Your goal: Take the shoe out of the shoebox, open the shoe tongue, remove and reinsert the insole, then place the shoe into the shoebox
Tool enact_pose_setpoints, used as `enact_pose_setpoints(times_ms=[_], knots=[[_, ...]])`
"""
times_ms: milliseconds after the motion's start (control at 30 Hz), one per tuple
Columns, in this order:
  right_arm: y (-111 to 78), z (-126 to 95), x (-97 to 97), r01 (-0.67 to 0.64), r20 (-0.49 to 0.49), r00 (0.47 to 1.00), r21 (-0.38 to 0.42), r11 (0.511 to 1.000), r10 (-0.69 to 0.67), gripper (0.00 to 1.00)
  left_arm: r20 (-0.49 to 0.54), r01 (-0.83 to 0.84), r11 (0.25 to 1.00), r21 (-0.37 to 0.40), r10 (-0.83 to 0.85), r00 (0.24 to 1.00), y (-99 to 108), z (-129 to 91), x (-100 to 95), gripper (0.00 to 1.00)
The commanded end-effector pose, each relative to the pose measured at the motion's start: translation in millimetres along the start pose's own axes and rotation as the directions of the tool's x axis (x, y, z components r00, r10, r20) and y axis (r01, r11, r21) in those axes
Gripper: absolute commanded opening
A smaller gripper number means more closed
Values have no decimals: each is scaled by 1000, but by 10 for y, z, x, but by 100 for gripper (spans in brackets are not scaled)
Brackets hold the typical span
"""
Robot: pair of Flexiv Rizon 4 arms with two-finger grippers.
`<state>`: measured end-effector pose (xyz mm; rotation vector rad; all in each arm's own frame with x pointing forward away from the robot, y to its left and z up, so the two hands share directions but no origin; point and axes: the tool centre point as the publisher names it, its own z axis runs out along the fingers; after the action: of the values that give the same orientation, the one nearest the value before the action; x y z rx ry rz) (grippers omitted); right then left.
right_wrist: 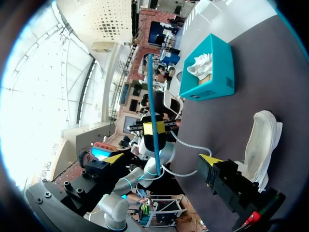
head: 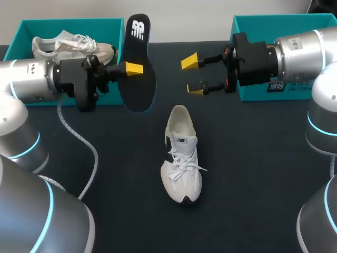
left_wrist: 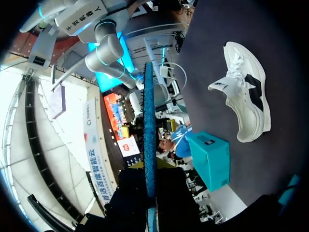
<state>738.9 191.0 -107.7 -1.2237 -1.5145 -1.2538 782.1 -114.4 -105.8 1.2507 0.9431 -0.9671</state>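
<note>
Left claw [head: 132, 69] clamps insole [head: 138, 90], long axis near-far; shoe [head: 181, 158] likewise, toe nearest.

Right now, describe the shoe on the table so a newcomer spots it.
On the dark table, between the teal left box and right box, lies a white shoe. Unlike the other shoe, inside the left box, it sits on bare tabletop.

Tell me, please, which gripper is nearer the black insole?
Left: the left gripper is shut on the insole, held flat; the right gripper is open beside it, not touching.
</note>
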Motion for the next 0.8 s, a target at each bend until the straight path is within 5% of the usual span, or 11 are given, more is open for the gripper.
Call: enact_pose_setpoints(times_ms=[33, 433, 800], knots=[[31, 117, -53, 4, -14, 1000, 4, 1000, -4, 100, 23, -36, 999, -30, 37, 999, -54, 23, 28, 0], [-39, 309, -79, 42, -19, 999, 16, 999, -41, 100, 2, 3, 999, -44, -3, 1000, -27, 80, 40, 0], [-73, 520, -82, 48, -39, 998, 29, 998, -47, 100, -39, 14, 999, -48, -16, 999, -55, 314, 251, 0]])
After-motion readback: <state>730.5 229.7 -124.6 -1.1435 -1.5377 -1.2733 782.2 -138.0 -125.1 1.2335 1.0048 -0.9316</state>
